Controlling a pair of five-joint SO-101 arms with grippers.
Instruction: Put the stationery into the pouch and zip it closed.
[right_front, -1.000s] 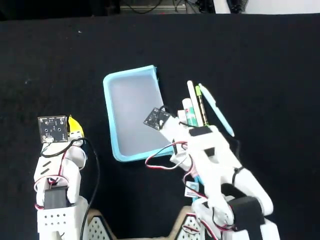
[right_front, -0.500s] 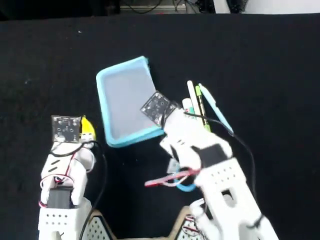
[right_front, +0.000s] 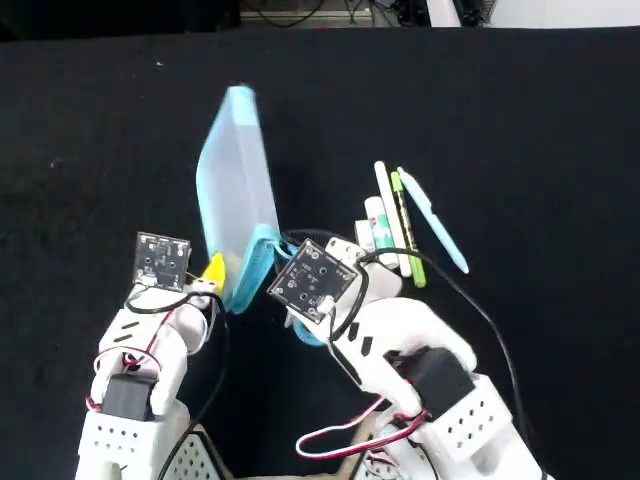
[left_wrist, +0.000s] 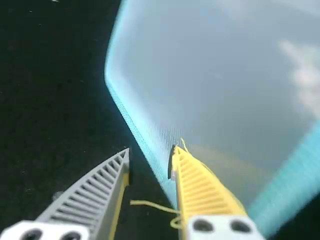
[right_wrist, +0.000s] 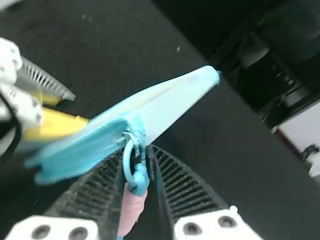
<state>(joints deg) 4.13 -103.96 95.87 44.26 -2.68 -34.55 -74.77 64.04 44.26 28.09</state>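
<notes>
Teal-edged and translucent, the pouch stood tipped up on one long side over the black table, its zip end raised between the two arms. The right gripper was clamped on that zip end. In the right wrist view its two ribbed fingers sat almost together, with the blue ring pull hanging between them just below the pouch's teal seam. In the high view this gripper lay beneath its own camera board, so the grip itself could not be made out there.

The left gripper was partly open and held nothing. The pouch's teal border ran down through the gap between its fingers. The yellow finger lay across the clear face, while the grey finger was over the dark cloth, apart from the border. From above, the left gripper sat just beside the pouch's edge.

The stationery lay on the table on the right arm's side of the pouch, not touching it: a white pen, a green pen, a light blue pen, a white tube with a green label and a small white block, side by side.
</notes>
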